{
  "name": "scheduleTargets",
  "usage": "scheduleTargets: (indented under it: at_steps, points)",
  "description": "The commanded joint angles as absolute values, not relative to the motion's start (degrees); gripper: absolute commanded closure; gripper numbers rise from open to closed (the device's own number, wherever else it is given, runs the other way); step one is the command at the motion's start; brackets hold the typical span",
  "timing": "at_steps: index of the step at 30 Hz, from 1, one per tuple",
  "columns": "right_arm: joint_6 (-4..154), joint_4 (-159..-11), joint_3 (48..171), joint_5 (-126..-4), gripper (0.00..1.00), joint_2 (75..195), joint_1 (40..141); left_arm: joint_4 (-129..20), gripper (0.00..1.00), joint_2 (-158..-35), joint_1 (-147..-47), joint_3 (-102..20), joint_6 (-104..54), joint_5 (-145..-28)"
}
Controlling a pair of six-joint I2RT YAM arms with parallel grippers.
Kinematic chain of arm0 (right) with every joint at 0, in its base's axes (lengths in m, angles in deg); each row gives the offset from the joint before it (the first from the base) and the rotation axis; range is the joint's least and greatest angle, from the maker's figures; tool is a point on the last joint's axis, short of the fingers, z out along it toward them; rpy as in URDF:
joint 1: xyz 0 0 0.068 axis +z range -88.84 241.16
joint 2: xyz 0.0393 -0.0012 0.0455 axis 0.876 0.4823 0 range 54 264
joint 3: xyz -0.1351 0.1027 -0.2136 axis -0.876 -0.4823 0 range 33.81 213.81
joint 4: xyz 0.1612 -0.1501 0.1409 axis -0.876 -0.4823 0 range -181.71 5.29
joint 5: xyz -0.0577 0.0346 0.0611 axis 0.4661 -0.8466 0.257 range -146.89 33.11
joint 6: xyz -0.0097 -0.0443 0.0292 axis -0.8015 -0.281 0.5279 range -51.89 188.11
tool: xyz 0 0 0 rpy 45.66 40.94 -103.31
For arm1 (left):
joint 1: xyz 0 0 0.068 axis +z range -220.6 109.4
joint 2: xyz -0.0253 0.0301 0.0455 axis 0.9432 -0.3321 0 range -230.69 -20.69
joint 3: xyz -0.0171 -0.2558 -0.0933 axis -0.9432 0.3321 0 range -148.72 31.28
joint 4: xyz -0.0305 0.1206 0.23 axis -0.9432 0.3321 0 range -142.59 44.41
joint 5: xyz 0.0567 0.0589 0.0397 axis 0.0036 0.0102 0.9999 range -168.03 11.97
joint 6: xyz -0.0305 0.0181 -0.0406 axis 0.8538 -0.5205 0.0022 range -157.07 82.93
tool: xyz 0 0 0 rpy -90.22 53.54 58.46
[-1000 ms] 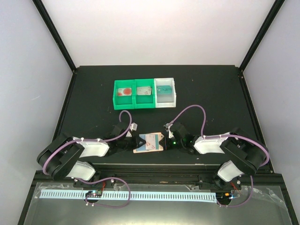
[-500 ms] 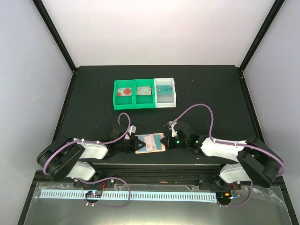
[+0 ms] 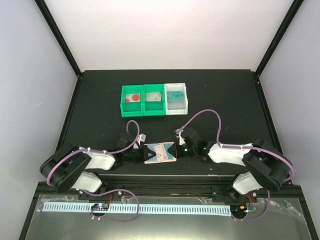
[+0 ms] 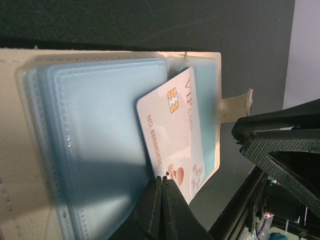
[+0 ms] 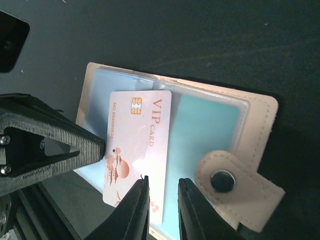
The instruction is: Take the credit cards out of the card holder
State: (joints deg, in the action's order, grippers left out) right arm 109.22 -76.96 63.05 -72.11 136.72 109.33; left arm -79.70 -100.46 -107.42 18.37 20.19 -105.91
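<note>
Black bench (image 3: 225, 100) carried the card holder (image 5: 255, 115), apparently steadied by the clenched left tool (image 4: 162, 200) so the slightly parted right tool (image 5: 164, 200) could draw out the half-slid credit card (image 5: 137, 145).

One high overview and two close wrist views, all meeting on the card holder (image 3: 160, 153).

The top external camera sits high at the near side of the bench (image 3: 100, 100), facing forward and down across all of it, so everything appears small and far off. The left wrist camera looks along the left tool (image 4: 161, 182) from very near, facing rightward. The right wrist camera looks along the right tool (image 5: 163, 182), equally near, facing back the opposite way. Each wrist view catches the other tool at its edge. All three views share the open card holder and the white card (image 5: 137, 145) lying on it.
</note>
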Motion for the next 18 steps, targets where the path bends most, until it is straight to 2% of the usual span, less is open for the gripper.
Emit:
scheduleTargets:
  at_steps: [1,11,14,18]
  points:
    - [109.4,-75.1,65.4,-72.7,0.83,139.2,109.6,-81.6,0.99,-101.4,-107.1,18.1,20.0,-107.3]
    - [109.4,-74.1,65.9,-72.6,0.84,144.4,109.7,-86.1,0.96,-104.7,-107.4,18.6,22.9,-107.4]
    - [109.3,-74.5,65.0,-71.8,0.86,144.7,109.6,-85.8,0.88,-103.7,-107.4,19.5,23.6,-106.1]
    - [109.5,-74.1,63.8,-71.7,0.87,145.2,109.7,-82.5,0.67,-100.5,-107.5,20.1,23.6,-102.8]
